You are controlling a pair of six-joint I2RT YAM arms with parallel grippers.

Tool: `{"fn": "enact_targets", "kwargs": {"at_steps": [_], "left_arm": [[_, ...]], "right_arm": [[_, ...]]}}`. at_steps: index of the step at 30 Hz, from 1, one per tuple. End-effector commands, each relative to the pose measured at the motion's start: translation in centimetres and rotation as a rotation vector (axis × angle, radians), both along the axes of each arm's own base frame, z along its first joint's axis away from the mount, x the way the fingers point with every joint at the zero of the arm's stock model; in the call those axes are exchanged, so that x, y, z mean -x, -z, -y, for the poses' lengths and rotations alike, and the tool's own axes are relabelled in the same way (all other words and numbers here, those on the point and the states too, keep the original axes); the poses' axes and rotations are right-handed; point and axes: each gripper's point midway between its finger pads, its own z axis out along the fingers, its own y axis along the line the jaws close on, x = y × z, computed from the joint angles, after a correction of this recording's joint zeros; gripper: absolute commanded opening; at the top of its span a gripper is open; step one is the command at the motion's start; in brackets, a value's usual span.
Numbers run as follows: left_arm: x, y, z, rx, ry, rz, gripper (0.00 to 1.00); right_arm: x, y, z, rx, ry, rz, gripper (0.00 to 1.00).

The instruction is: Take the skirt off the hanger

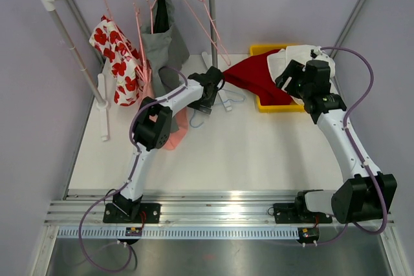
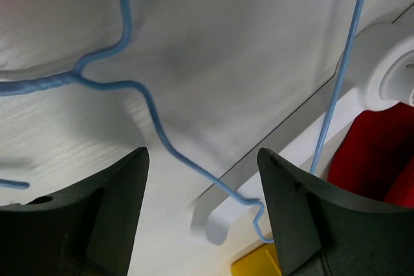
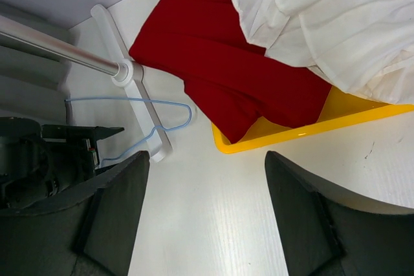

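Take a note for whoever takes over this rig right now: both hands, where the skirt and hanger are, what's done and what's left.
Left hand: open, empty, low over the blue wire hanger, which lies bare on the table.
Right hand: open, empty, above the near edge of the yellow bin.
White pleated skirt: heaped in the bin over a red garment, with no hanger on it.
Done: the skirt appears to be off the hanger.
Left: probably grasping and moving the blue hanger.

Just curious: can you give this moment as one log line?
left gripper open above blue wire hanger | right gripper open | white pleated skirt, red garment draped over yellow bin
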Motion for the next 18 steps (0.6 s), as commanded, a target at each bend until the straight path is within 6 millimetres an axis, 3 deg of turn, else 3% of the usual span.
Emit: {"fn": "enact_targets", "kwargs": {"at_steps": [1, 7, 12, 18], "left_arm": [[-0.4, 0.7, 0.1, 0.035, -0.02, -0.058, 0.69], [0.3, 1.8, 0.4, 0.037, -0.015, -0.11, 0.61], [1.0, 1.8, 0.5, 0.042, 0.008, -0.136, 0.39], [2.9, 3.4, 1.2, 0.082, 0.058, -0.193, 0.23]], "right_arm": [[0.4, -2.0, -0.7, -0.027, -0.024, 0.061, 0.79], [0.5, -2.5, -0.6, -0.032, -0.019, 0.08, 0.79], [1.0, -3.0, -0.3, -0.022, -0.009, 0.098, 0.79], [1.7, -3.9, 0.3, -0.01, 0.017, 0.126, 0.79]]}}
